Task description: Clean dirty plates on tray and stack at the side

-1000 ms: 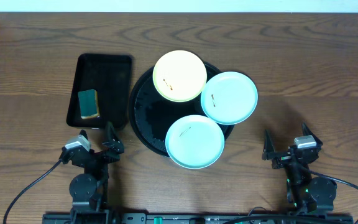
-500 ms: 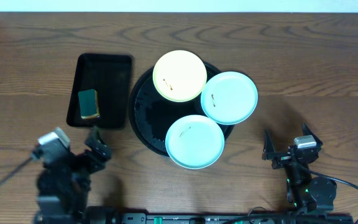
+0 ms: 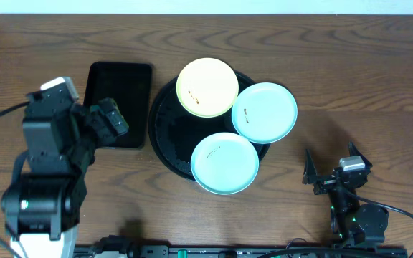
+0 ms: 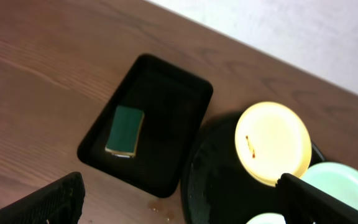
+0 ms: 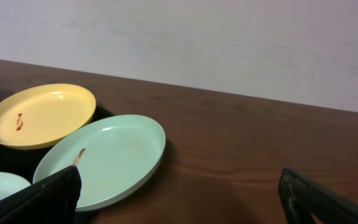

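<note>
The round black tray [image 3: 172, 132] holds a pale yellow plate [image 3: 206, 87] at the back, a mint plate [image 3: 264, 112] overhanging its right rim and a second mint plate [image 3: 225, 163] overhanging the front. Each has a small brown smear. My left gripper [image 3: 112, 119] hangs open and empty high above the left side of the table. Its wrist view shows the yellow plate [image 4: 272, 143] and the round tray [image 4: 219, 180] between open fingers [image 4: 185, 210]. My right gripper [image 3: 330, 168] rests open and empty near the front right, facing the plates [image 5: 104, 158].
A rectangular black tray [image 4: 166, 106] left of the round tray holds a green sponge [image 4: 124, 130]. In the overhead view my left arm hides the sponge. A small wet spot [image 4: 157, 205] lies on the wood between the trays. Bare wood extends right of the plates [image 3: 364, 93].
My left arm has risen from the front edge and moved back and left, over the rectangular tray, now covering the sponge from above. The right arm and plates have not moved.
</note>
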Controlling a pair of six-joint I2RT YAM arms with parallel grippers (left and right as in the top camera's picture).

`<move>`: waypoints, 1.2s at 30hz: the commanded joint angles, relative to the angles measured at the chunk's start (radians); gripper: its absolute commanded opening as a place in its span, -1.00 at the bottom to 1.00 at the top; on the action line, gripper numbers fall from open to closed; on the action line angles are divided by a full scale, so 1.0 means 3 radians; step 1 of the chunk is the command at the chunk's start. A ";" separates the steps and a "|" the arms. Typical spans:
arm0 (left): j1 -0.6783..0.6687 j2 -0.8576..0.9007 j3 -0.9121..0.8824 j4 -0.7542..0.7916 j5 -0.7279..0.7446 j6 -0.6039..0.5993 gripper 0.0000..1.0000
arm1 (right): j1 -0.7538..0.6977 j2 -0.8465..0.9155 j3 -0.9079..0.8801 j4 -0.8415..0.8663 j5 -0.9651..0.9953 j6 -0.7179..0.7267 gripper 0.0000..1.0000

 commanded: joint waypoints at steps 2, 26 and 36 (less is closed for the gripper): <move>-0.0010 0.0103 0.0046 -0.0013 0.0123 0.0028 0.96 | -0.0039 0.0000 -0.0004 0.0005 -0.0047 0.0149 0.99; -0.0010 0.0287 0.0041 -0.0070 0.0109 0.0006 0.96 | -0.0034 0.4124 0.4971 -0.3863 -0.0820 0.0590 0.99; -0.0010 0.0290 0.0041 -0.0196 0.0109 0.0006 0.96 | 0.0131 0.4930 0.5292 -0.4295 -0.1020 0.1397 0.40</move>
